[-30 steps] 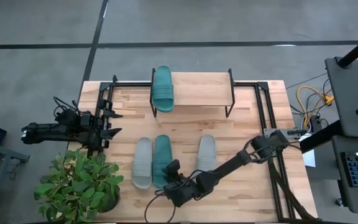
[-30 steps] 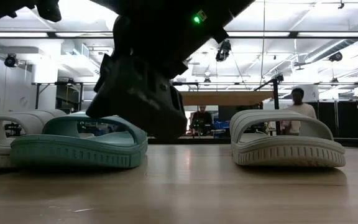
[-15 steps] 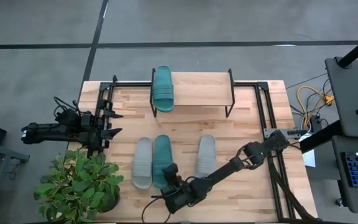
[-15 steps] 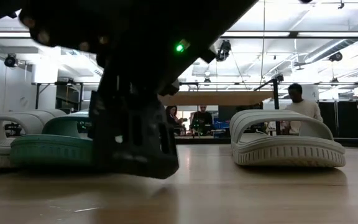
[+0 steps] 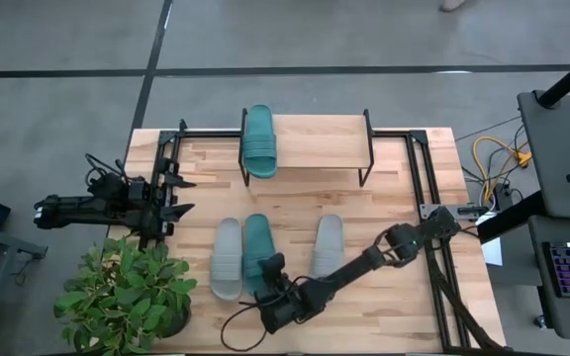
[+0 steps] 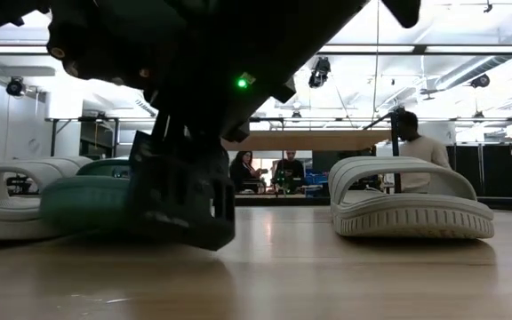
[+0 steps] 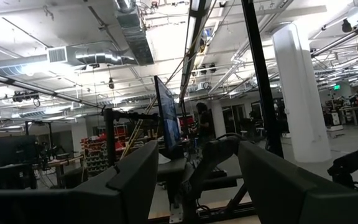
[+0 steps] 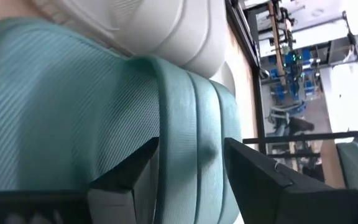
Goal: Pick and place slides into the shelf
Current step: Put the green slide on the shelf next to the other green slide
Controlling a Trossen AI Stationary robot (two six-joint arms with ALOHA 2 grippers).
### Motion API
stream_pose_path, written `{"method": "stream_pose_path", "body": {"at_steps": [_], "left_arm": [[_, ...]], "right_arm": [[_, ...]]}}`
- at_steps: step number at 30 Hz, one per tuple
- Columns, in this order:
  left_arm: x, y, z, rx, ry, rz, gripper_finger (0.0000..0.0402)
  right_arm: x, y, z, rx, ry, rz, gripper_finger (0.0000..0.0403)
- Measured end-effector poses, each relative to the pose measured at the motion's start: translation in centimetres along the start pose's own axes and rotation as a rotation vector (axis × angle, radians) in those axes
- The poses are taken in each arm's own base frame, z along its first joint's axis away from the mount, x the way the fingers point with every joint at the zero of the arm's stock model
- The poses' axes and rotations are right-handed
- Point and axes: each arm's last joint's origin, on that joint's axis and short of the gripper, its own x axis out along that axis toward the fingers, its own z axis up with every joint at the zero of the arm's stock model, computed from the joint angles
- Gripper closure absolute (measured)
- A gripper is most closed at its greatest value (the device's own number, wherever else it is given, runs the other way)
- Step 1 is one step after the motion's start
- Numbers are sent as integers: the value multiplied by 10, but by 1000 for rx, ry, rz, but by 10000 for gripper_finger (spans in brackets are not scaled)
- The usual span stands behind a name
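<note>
Flanking the right claw (image 5: 269, 282), grey slides (image 5: 227, 257) crowd the teal slide (image 5: 256, 242).

I see the low wooden-topped shelf with black metal legs (image 5: 315, 148) at the table's far side, one teal rubber slide (image 5: 258, 140) on its left end. Nearer me, three slides lie side by side: light grey slide (image 5: 227, 257) left, second teal slide (image 5: 256, 247) middle, second grey slide (image 5: 328, 244) right. My right gripper (image 5: 268, 297) sits at the middle slide's near end; the left gripper (image 5: 171, 193) waits by the table's left edge, behind a potted leafy plant (image 5: 127, 292).
</note>
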Motion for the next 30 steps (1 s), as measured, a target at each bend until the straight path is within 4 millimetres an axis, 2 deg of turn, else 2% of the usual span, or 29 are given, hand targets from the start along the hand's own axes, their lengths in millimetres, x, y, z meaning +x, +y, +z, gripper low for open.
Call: {"method": "stream_pose_path", "body": {"at_steps": [10, 18, 30], "left_arm": [[0, 0, 0, 0, 0, 0, 194], [0, 0, 0, 0, 0, 0, 194], [0, 0, 0, 0, 1, 0, 194]], "right_arm": [[7, -4, -2, 77, 14, -6, 294], [7, -4, -3, 65, 25, -8, 383], [6, -5, -9, -30, 76, -94, 389]]}}
